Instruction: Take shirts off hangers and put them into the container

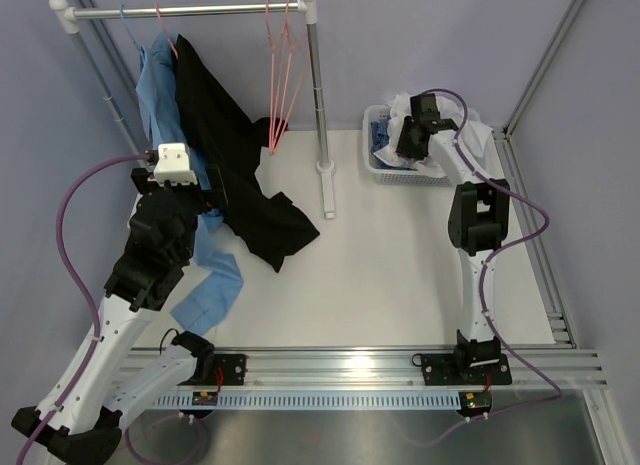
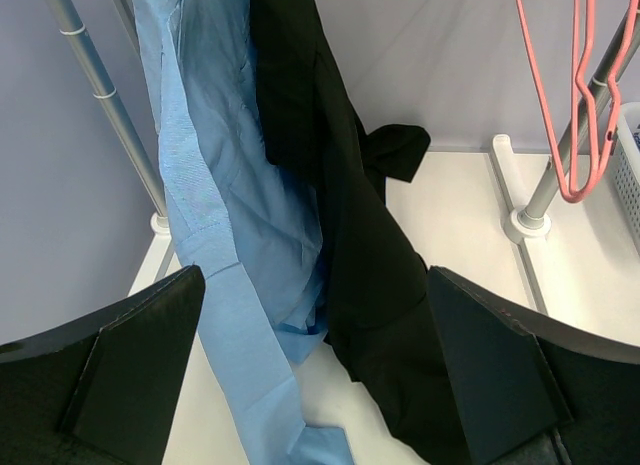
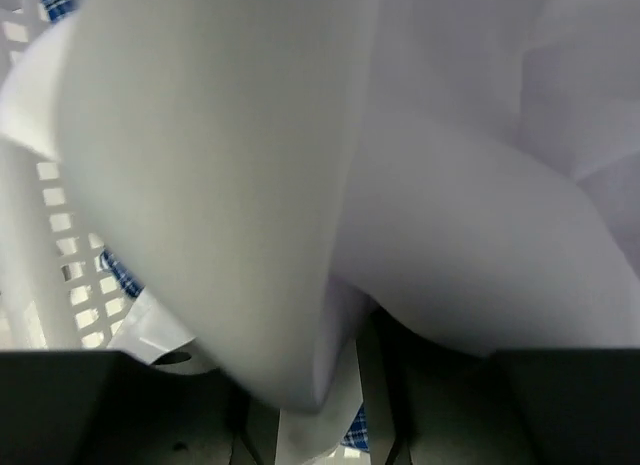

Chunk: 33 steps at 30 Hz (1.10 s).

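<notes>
the left gripper point(image 2: 315, 285) stands as wide as it goes, its two flat black wedge-shaped fingers point(image 2: 130, 365) apart on either side of hanging cloth and closed on nothing; it sits high at about 9 o'clock above the table point(image 1: 390, 275), just in front of the black shirt point(image 1: 240, 175) and the light blue shirt point(image 1: 160, 80). the right gripper point(image 1: 410, 140) reaches down into the container point(image 1: 405, 177) at about 2 o'clock; the white shirt point(image 3: 250, 185) fills its wrist view and a fold drops between the dark fingers, but i cannot tell whether they pinch it. the white cloth is smooth with soft rounded folds. the blue small-checked shirt point(image 3: 122, 275) shows beneath it, against the basket's white perforated wall. the black shirt is matte and limp, draped from the rack point(image 1: 200, 12) at 11 o'clock and spilling onto the white tabletop; the light blue one hangs beside it, creased, one long strip trailing toward 8 o'clock. thin pink-red wire hangers point(image 1: 285, 75) hang triangular from the metal rail near 12 o'clock
</notes>
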Available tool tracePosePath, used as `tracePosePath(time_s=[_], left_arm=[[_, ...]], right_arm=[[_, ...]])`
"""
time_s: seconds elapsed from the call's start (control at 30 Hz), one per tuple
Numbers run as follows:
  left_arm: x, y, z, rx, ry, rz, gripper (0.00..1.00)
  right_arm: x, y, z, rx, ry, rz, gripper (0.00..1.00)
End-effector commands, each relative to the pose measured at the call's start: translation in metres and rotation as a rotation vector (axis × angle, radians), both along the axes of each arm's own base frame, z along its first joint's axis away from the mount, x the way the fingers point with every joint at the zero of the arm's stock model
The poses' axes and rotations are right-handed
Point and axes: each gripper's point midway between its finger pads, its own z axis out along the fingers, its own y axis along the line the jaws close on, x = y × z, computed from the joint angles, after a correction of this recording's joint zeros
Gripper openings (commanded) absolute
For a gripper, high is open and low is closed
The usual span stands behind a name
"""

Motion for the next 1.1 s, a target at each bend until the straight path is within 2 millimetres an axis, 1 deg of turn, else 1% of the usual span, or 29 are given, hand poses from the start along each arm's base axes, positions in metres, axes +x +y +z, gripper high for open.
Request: tracePosePath(time_s=[0.0,0.03,0.07,0.13,0.17,0.23,0.27,0.3,0.33,0.37,0.43,0.47,0.53,0.57,0.63,0.67,0.7,0.73,0.77,0.87,0.9,0.93,1.0,1.03,1.07], left_arm=[[0.002,0.001,0.017,-0.03,-0.064,0.008,0.99],[0.002,0.002,0.017,-0.031,-0.066,0.01,0.99],[0.001,0.002,0.017,-0.031,-0.066,0.01,0.99],[0.001,0.002,0.018,-0.032,-0.068,0.008,0.99],[0.001,0.002,0.018,-0.032,-0.068,0.008,0.99],[0.001,0.002,0.018,-0.034,-0.069,0.005,0.99],[0.001,0.001,0.018,-0.036,-0.069,0.002,0.99],[0.0,0.001,0.018,-0.036,-0.069,0.002,0.99],[0.0,0.001,0.019,-0.036,-0.071,0.001,0.99],[0.0,0.001,0.019,-0.038,-0.071,0.002,0.99],[0.0,0.001,0.019,-0.038,-0.072,-0.001,0.99],[0.0,0.001,0.019,-0.04,-0.072,-0.001,0.99],[0.0,0.001,0.019,-0.042,-0.074,-0.002,0.99],[0.0,0.001,0.019,-0.041,-0.074,-0.002,0.99],[-0.001,0.001,0.02,-0.041,-0.075,-0.002,0.99],[0.0,0.001,0.02,-0.043,-0.075,-0.002,0.99],[-0.001,0.001,0.02,-0.043,-0.075,-0.002,0.99],[0.0,0.001,0.02,-0.044,-0.077,-0.004,0.99],[-0.001,0.001,0.021,-0.044,-0.078,-0.004,0.99],[-0.001,0.001,0.021,-0.045,-0.079,-0.004,0.99],[-0.001,0.001,0.02,-0.044,-0.078,-0.002,0.99],[-0.001,0.001,0.02,-0.043,-0.077,-0.002,0.99],[0.0,0.001,0.02,-0.043,-0.077,-0.002,0.99],[-0.001,0.001,0.02,-0.043,-0.077,-0.001,0.99],[-0.001,0.002,0.02,-0.042,-0.077,0.001,0.99]], right_arm=[[-0.005,0.006,0.103,0.022,-0.182,0.062,0.43],[-0.007,0.006,0.12,0.021,-0.215,0.067,0.46],[-0.011,0.004,0.149,0.014,-0.272,0.076,0.48],[-0.018,0.0,0.174,0.004,-0.321,0.074,0.51],[-0.026,-0.002,0.193,-0.001,-0.355,0.075,0.53],[-0.035,-0.006,0.207,-0.008,-0.385,0.062,0.53],[-0.041,-0.008,0.2,-0.014,-0.369,0.062,0.53],[-0.049,-0.01,0.217,-0.012,-0.408,0.059,0.54],[-0.054,-0.013,0.218,-0.018,-0.409,0.051,0.54],[-0.064,-0.015,0.211,-0.022,-0.389,0.045,0.54],[-0.073,-0.02,0.2,-0.033,-0.36,0.028,0.54],[-0.082,-0.023,0.186,-0.037,-0.328,0.023,0.54],[-0.091,-0.026,0.17,-0.045,-0.295,0.013,0.53],[-0.1,-0.027,0.149,-0.047,-0.249,0.007,0.53],[-0.111,-0.03,0.141,-0.046,-0.231,-0.01,0.52],[-0.119,-0.032,0.126,-0.047,-0.2,-0.014,0.51],[-0.124,-0.033,0.12,-0.046,-0.184,-0.019,0.51],[-0.131,-0.033,0.107,-0.041,-0.156,-0.025,0.51],[-0.134,-0.033,0.101,-0.039,-0.143,-0.029,0.51],[-0.135,-0.034,0.082,-0.036,-0.11,-0.038,0.51],[-0.134,-0.034,0.081,-0.038,-0.109,-0.039,0.5],[-0.131,-0.034,0.081,-0.04,-0.112,-0.042,0.5],[-0.121,-0.035,0.076,-0.048,-0.116,-0.051,0.5],[-0.115,-0.037,0.08,-0.047,-0.125,-0.058,0.5],[-0.111,-0.038,0.071,-0.05,-0.106,-0.063,0.49]])
